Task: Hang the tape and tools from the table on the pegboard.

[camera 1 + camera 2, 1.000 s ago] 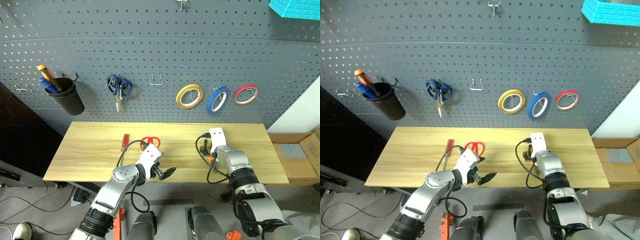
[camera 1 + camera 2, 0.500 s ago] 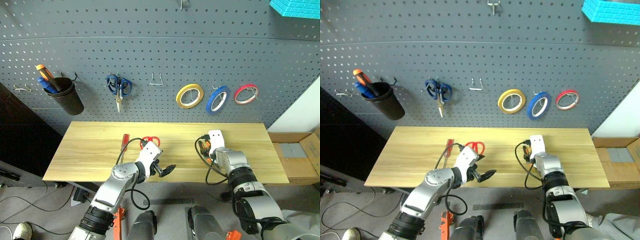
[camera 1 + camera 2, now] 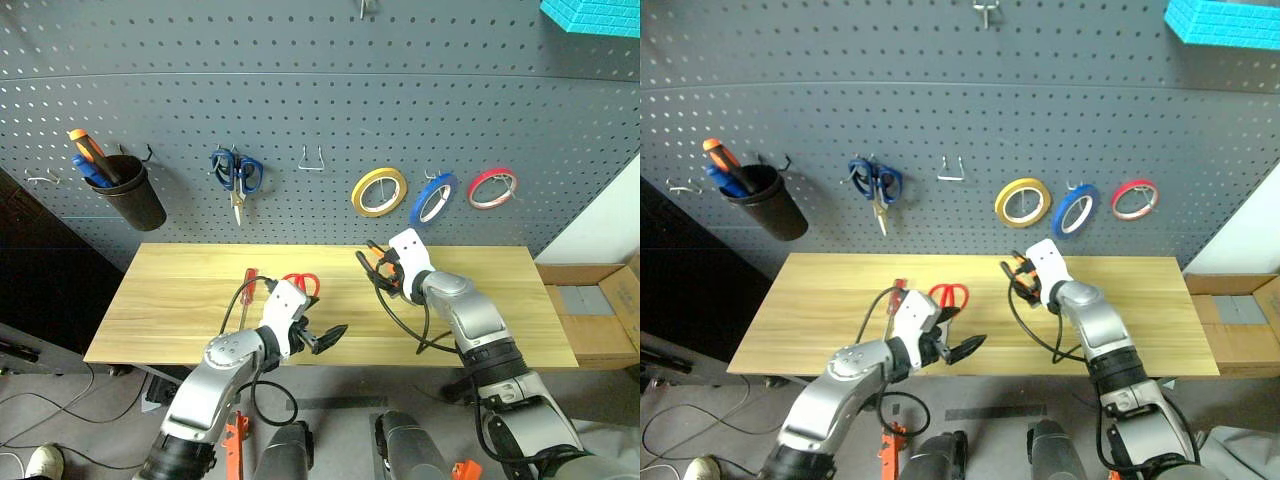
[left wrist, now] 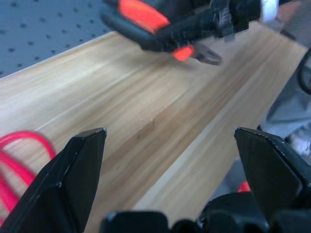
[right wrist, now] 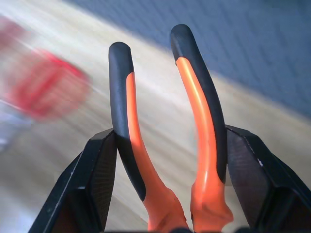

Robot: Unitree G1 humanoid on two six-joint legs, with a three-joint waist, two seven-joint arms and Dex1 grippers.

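**Orange pliers gripped above the table**

I see my right gripper (image 5: 167,194) clamped on the pliers (image 5: 194,107), raised over the table (image 3: 180,300). My left gripper (image 3: 325,338) gapes empty near the red scissors (image 3: 300,283) and screwdriver (image 3: 249,281). Blue tape (image 3: 434,199) hangs on the pegboard (image 3: 300,80).

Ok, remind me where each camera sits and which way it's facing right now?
Left and right eye views: on the head, looking forward and down at the pegboard and table; both arms show.
Left wrist view: along the open left gripper over the table, facing the pliers.
Right wrist view: along the right gripper clamping the pliers' handles.
The pliers show in all four views.
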